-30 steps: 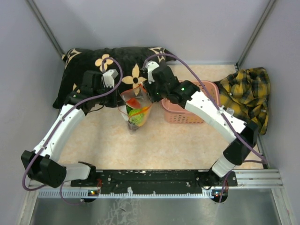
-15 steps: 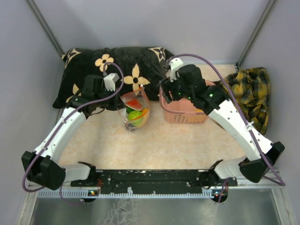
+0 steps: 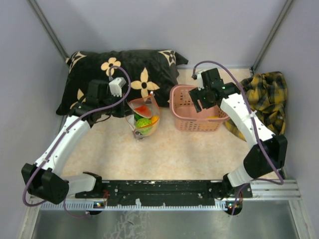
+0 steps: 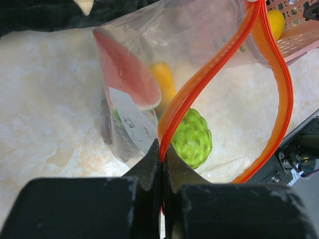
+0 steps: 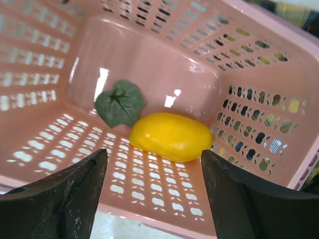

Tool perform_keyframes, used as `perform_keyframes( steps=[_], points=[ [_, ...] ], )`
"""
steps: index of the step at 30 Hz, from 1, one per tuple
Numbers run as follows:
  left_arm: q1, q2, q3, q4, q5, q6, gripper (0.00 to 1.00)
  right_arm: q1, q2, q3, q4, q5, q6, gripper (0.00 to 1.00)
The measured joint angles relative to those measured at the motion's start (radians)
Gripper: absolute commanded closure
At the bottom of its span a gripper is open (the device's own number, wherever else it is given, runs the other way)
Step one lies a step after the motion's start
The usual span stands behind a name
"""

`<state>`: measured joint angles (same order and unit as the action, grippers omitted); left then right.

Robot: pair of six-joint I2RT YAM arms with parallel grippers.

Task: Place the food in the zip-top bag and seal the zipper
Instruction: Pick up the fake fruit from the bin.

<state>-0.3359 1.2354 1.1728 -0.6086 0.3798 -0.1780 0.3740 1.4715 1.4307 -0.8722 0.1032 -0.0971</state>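
Observation:
The zip-top bag (image 3: 143, 118) hangs upright with its mouth open. My left gripper (image 3: 128, 101) is shut on the near end of the red-orange zipper (image 4: 219, 64), pinching the strip at my fingertips (image 4: 162, 154). Inside the bag (image 4: 129, 64) I see the watermelon slice (image 4: 124, 72), an orange piece (image 4: 163, 79) and the bumpy green fruit (image 4: 194, 139). My right gripper (image 3: 204, 101) is open and empty over the pink basket (image 3: 185, 124). In the right wrist view, my open gripper (image 5: 153, 154) hovers above a yellow fruit (image 5: 172, 135) and a green leaf (image 5: 119, 103) on the basket floor.
A black flowered pillow (image 3: 124, 69) lies behind the bag. A yellow plaid cloth (image 3: 261, 94) lies right of the basket. The basket walls (image 5: 149, 50) are below the right gripper.
My right arm has swung from the bag's mouth to the right, over the pink basket. My left gripper has kept its hold on the zipper, and the bag has barely moved.

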Motion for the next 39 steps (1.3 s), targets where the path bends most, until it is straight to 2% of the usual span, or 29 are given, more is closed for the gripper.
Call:
perform_keyframes(
  steps=[8,19,33,39],
  points=[
    [0.000,-0.002,-0.005,0.003,0.002,0.000,1.00,-0.077,0.102,-0.010,-0.018,-0.023,-0.056,0.22],
    [0.000,-0.002,-0.007,0.003,0.003,0.001,1.00,-0.085,0.314,-0.058,-0.055,0.011,-0.114,0.18],
    [0.003,-0.002,-0.011,0.004,0.003,0.001,1.00,-0.089,0.328,-0.061,-0.018,0.079,-0.113,0.18],
    [0.006,-0.002,-0.011,0.005,0.003,0.001,1.00,-0.104,0.301,-0.098,0.114,0.068,-0.056,0.19]
  ],
)
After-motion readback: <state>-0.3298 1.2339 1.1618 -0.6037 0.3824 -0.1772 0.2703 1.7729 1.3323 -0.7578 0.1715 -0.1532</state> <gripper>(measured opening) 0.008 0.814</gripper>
